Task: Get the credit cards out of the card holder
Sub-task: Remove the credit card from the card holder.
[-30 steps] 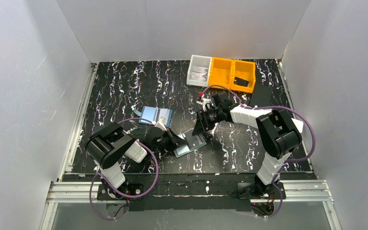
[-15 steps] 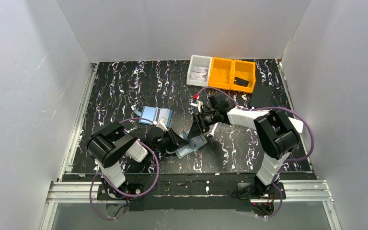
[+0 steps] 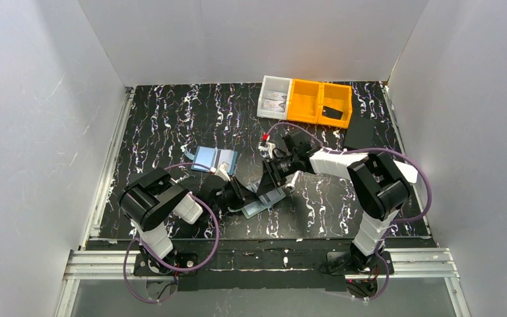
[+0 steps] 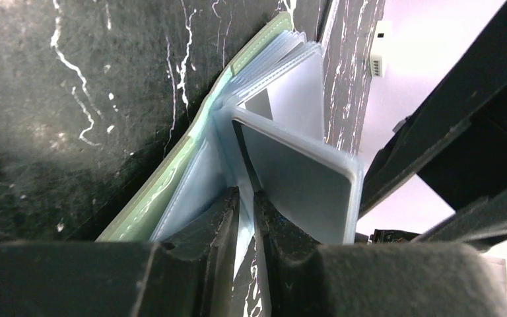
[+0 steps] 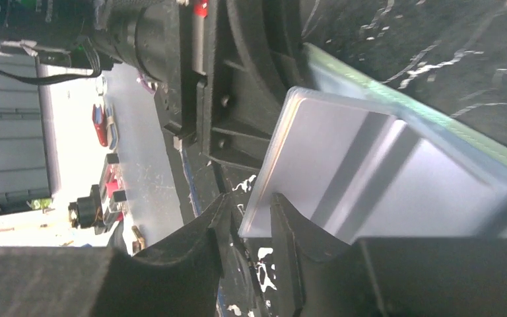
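In the top view the card holder (image 3: 269,200) lies open on the dark, white-veined table (image 3: 171,119), just below the middle of the frame, between the two arms, which reach in from the lower left and from the right. In the left wrist view its sage-green cover lies flat on the table and pale translucent leaves fan up from it. The left tool (image 4: 246,201) is slightly open at those thin leaves at the lower middle of that frame, with a gap between its two black fingers (image 4: 224,221). A stiffer grey-blue panel (image 4: 297,178) with rounded corners stands tilted up from the holder just beyond those fingers; whether it is a card or a slot panel cannot be told. In the right wrist view the right tool (image 5: 247,205) is released, its jaws apart and astride the lower left corner of that panel: one finger sits right beside the panel's edge, and a strip of table shows between the corner and the other finger. Up and to the left of the holder in the top view, apart from it, lies a light-blue flat rectangle (image 3: 214,159) with a dark stripe. At the table's far edge, upper middle of the frame, a clear bin (image 3: 274,98) stands touching a pair of orange bins (image 3: 319,102).
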